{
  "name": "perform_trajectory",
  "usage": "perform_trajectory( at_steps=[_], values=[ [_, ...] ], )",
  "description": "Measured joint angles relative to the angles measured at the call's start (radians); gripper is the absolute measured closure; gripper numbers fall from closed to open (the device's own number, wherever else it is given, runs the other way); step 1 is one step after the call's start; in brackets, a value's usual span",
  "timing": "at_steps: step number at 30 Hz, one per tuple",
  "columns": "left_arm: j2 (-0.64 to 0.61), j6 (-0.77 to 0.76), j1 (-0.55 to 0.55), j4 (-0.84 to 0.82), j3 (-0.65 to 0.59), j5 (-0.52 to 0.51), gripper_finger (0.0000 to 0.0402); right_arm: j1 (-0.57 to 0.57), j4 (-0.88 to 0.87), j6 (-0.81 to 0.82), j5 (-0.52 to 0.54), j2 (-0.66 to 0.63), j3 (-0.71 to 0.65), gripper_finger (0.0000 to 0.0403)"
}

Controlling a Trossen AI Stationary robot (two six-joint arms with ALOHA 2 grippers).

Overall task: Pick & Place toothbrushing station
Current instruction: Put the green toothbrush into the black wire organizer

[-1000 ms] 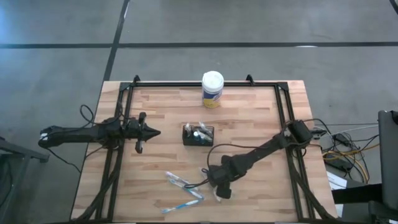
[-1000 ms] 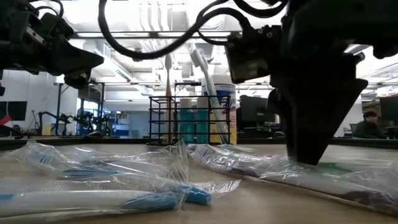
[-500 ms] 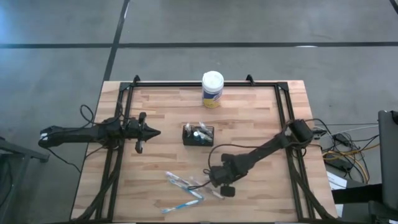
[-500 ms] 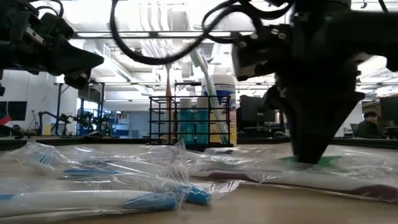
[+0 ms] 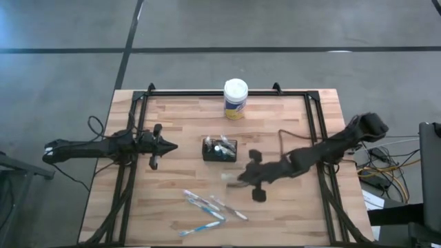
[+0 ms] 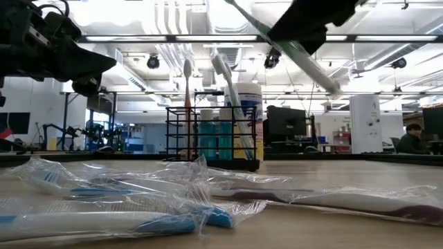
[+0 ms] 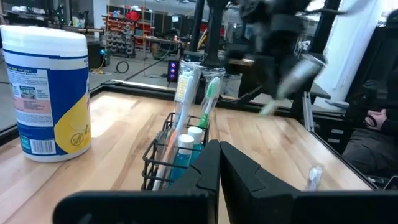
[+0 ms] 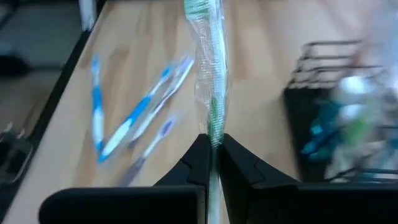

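Showing progress of the toothbrush-loading task at one moment.
Toothbrushing station (image 5: 219, 149): black wire caddy standing upright near the middle of the wooden surface (image 5: 275, 117); already holds two upright toothbrushes and teal-capped tubes, seen in the left wrist view (image 7: 180, 149).
Wrapped green toothbrush (image 8: 211, 93): lifted clear of the surface, tilted, pinched at its lower part; in the high view it lies just in front of the station on the near side, not yet over it.
Right hand (image 8: 211, 144): closed on the wrapped green toothbrush, raised above the surface near the station.
Left hand (image 7: 219, 149): fingers pressed together, holding nothing; it hovers well to the left of the station, pointing toward it, waiting.
Loose wrapped toothbrushes (image 5: 207, 210): several blue and one purple-tipped, lying on the near part of the surface, well apart from the station.
Wipes canister (image 5: 236, 98): white-lidded, yellow-labelled, upright at the far edge, untouched.
Done, as judged: some brushes loaded; one more picked up.
Left, as judged: insert the held brush, then fetch the remaining loose ones.
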Motion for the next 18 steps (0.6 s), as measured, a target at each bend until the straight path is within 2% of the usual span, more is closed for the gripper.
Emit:
perform_trajectory(
  at_steps=[5,7,10,14,18],
  values=[
    [0.000,-0.001,0.000,0.024,0.000,0.011,0.0390,-0.033,0.372,-0.076,0.008,-0.087,-0.230,0.0389],
    [0.000,-0.001,0.000,0.028,0.000,0.011,0.0390,-0.051,0.552,-0.106,0.006,-0.101,-0.309,0.0389],
    [0.000,0.000,0.000,0.033,0.000,0.013,0.0390,-0.081,0.722,-0.143,0.010,-0.102,-0.412,0.0389],
    [0.000,0.000,0.000,0.033,0.000,0.013,0.0390,-0.121,0.804,-0.167,0.004,-0.161,-0.506,0.0389],
    [0.000,0.000,0.000,0.036,0.000,0.013,0.0390,-0.161,0.746,-0.208,0.009,-0.308,-0.560,0.0390]
  ],
)
